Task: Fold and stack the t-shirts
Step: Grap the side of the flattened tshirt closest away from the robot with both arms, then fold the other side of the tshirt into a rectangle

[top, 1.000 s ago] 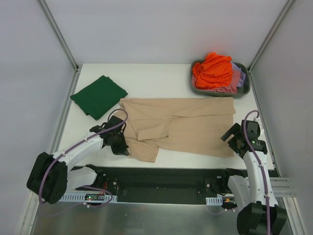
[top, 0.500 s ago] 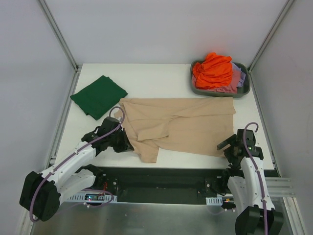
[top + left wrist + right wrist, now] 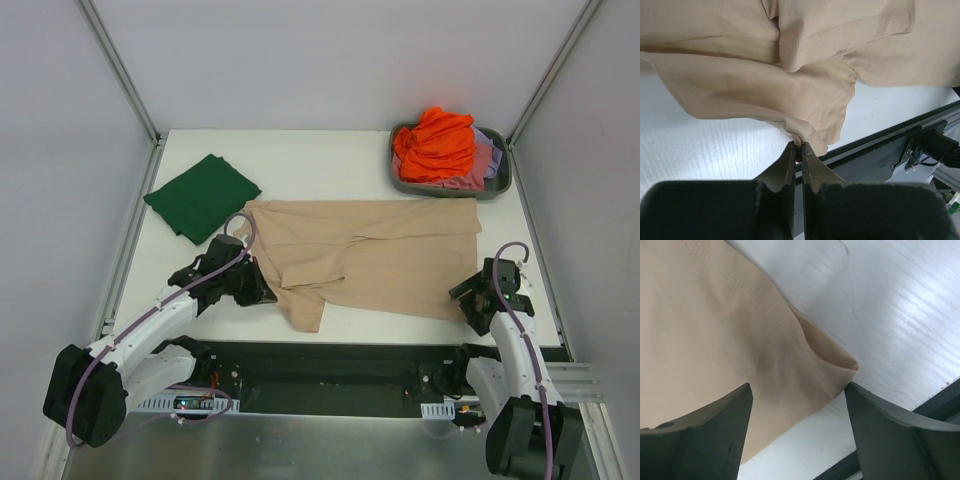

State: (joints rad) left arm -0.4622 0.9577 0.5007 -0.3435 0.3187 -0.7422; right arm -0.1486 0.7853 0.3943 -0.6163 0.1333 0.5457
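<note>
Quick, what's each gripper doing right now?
Left gripper: shut, pinching the beige t-shirt's edge.
Right gripper: open, straddling that shirt's corner.

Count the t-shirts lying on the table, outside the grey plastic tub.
2. A large beige cotton t-shirt lies spread across the middle; a folded dark green cotton t-shirt lies at the far left. None seems hidden, but more sit bunched in the grey plastic tub.

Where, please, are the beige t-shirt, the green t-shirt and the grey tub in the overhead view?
beige t-shirt [image 3: 400, 255], top external view, middle of the spread cloth
green t-shirt [image 3: 203, 196], top external view, centre of the folded cloth
grey tub [image 3: 497, 186], top external view, near right corner of its wall
</note>
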